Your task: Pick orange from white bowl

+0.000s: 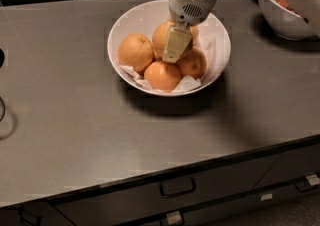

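The white bowl [135, 17] stands at the back middle of the grey counter, lined with crumpled white paper. It holds several oranges. The orange [161, 37], the palest and largest, lies at the bowl's centre-back. My gripper [176, 52] reaches down into the bowl from the upper right and sits against the right side of this orange, covering part of it. Smaller, deeper-orange fruits lie to the left [135, 51], front [161, 76] and right [194, 64].
A second white bowl [280, 17] with something red inside stands at the back right, partly behind my arm. The grey counter [100, 135] ends at a front edge above drawers with a handle [177, 189]. A dark tiled wall runs behind.
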`<state>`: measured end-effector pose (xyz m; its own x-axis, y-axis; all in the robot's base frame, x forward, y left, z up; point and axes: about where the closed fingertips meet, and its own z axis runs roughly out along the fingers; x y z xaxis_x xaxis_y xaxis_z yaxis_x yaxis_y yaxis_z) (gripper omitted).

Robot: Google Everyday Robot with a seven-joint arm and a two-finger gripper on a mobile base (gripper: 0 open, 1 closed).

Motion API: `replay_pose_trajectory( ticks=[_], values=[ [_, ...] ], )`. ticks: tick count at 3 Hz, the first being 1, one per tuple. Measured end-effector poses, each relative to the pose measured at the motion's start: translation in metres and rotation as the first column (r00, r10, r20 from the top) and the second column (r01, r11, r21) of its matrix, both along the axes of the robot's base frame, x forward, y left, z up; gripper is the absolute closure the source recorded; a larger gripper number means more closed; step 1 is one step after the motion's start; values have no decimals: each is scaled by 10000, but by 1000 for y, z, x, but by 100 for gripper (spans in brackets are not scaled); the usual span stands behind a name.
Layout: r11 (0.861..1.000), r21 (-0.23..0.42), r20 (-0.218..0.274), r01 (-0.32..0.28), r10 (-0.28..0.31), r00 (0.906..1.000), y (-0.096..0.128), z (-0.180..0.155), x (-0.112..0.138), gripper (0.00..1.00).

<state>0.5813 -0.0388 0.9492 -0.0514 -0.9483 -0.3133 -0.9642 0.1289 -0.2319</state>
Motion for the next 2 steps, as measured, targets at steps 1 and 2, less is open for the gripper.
replay_pose_trajectory(
  ticks=[1,2],
  values=[
    [9990,-29,631,447,-444,9970,-7,20,-6,100],
    [9967,-104,1208,811,-793,9895,-13,41,-13,100]
  ],
)
